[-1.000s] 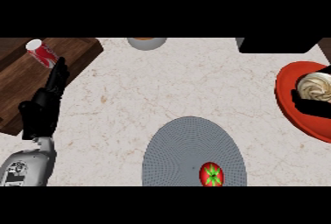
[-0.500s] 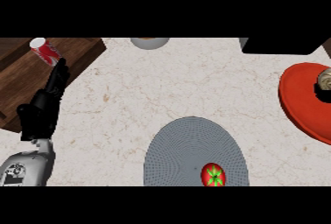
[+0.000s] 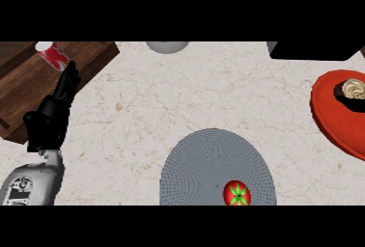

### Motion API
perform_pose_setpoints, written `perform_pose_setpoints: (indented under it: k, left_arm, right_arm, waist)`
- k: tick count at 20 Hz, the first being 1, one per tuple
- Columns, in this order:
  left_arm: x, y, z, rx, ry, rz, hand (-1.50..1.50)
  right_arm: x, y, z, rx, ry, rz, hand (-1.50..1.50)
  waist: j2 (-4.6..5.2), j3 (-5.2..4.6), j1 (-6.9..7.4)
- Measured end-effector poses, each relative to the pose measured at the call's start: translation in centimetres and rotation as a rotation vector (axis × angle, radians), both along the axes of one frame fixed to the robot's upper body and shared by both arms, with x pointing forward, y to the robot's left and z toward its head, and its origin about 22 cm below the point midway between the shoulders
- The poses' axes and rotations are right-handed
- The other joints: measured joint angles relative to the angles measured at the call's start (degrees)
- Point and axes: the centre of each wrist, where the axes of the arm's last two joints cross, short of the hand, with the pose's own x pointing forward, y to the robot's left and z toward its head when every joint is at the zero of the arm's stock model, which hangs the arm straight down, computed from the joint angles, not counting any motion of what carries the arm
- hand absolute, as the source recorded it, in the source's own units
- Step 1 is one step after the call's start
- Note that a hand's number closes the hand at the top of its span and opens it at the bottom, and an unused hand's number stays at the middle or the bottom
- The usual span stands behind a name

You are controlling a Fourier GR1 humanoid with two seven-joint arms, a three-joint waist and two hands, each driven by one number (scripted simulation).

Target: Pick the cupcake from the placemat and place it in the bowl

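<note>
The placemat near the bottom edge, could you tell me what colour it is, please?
Grey, with a fine woven-looking texture; the placemat shows in the head view.

I see the placemat (image 3: pixel 214 166) on the counter (image 3: pixel 185 91) at the near edge, with a tomato (image 3: pixel 237 193) on its near right part. The bowl (image 3: pixel 335 116) sits at the far right edge, the cupcake (image 3: pixel 354 90) inside it. The left hand (image 3: pixel 53 113) rests at the left, a can (image 3: pixel 53 55) just behind its fingertips on a wooden surface (image 3: pixel 28 82)
</note>
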Motion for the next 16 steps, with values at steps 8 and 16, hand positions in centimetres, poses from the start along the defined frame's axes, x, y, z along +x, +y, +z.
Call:
perform_pose_setpoints:
  k: [8,16]
  left_arm:
    - [0.4,0.0,-0.4,-0.008,0.005,0.007,0.00]
    - [-0.3,0.5,-0.1,-0.010,0.005,0.021,0.00]
  right_arm:
    - [-0.3,-1.9,-0.1,0.132,-0.144,0.064,-1.50]
    - [-4.7,-7.2,0.5,0.270,-0.215,0.069,-1.50]
  waist:
    - [-0.12,-0.04,-0.49]
    - [-0.55,-0.12,-1.40]
